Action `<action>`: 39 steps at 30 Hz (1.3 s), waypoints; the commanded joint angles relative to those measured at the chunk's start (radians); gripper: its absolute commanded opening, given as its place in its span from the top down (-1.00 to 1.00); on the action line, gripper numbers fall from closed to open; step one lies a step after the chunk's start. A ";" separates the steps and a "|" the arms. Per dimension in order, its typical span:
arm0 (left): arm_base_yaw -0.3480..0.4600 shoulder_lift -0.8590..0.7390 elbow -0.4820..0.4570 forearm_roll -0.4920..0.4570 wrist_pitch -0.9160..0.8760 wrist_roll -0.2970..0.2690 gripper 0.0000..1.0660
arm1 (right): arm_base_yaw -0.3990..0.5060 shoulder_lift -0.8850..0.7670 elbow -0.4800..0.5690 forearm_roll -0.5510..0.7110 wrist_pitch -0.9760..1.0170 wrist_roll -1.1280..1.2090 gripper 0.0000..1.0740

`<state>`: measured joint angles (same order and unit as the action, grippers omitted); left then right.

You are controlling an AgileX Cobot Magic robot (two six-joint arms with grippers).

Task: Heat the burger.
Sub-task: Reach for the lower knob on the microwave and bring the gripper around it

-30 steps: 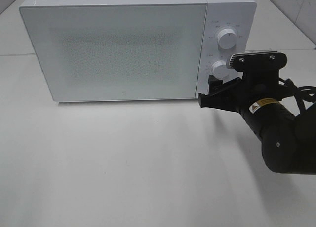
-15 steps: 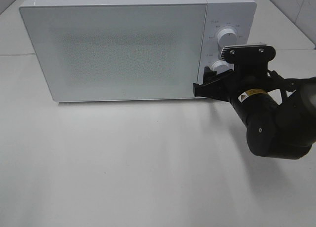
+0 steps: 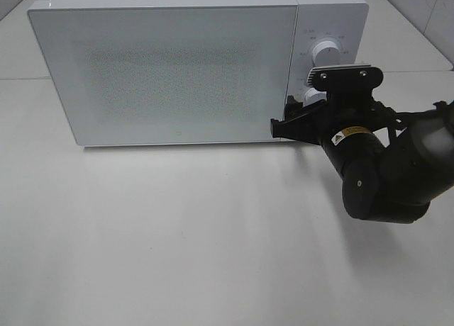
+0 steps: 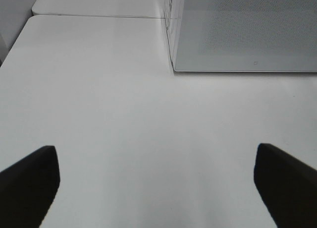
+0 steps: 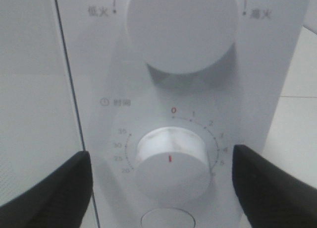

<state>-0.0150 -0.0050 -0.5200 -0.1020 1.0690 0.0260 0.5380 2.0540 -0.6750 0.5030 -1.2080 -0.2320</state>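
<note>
While the microwave (image 3: 198, 65) sits at the back of the white bench (image 3: 177, 234) with its door (image 3: 167, 74) shut, the burger is nowhere on show. The door's speckled panel gives nothing away, so I cannot tell where the burger is.

Over on the control strip, right of the door, we've got the upper knob (image 5: 181, 27), big and plain. Below it is the timer knob (image 5: 171, 163), with its red mark lined up under the 0 of the scale. An oval button (image 5: 166, 220) peeks in just beneath that.

From the high camera, the wrist's camera bracket (image 3: 345, 76) blocks most of the timer knob. Only the upper knob shows in full.

Now the right arm (image 3: 383, 177). It comes in from the right side, elbow low over the bench, forearm angled toward the control strip. The right gripper (image 5: 161, 186) is squared up on the timer knob. Its fingers (image 5: 49, 188) are spread wide, one on each side of the knob, and a clear gap shows on both sides, so no contact.

The left gripper (image 4: 158, 183) hangs over bare bench near the microwave's front corner. Its fingers (image 4: 29, 181) are spread far apart with nothing between them.
</note>
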 commanded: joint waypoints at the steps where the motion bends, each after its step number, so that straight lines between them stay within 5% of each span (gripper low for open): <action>1: 0.004 -0.005 0.003 0.002 0.003 -0.002 -0.89 | -0.005 0.007 -0.011 -0.013 -0.168 -0.001 -0.42; 25: 0.004 -0.005 0.003 0.002 0.003 -0.002 -0.89 | -0.005 0.007 -0.031 0.003 -0.166 -0.001 -0.31; 30: 0.004 -0.005 0.003 0.002 0.003 -0.002 -0.89 | -0.005 0.007 -0.031 0.003 -0.166 -0.001 -0.08; 37: 0.004 -0.005 0.003 0.002 0.003 -0.002 -0.89 | -0.005 0.007 -0.031 0.003 -0.169 -0.001 0.60; 39: 0.004 -0.005 0.003 0.002 0.003 -0.002 -0.89 | -0.005 0.007 -0.031 0.003 -0.169 -0.001 0.66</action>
<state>-0.0150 -0.0050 -0.5200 -0.1020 1.0690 0.0260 0.5360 2.0610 -0.6940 0.5240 -1.2070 -0.2310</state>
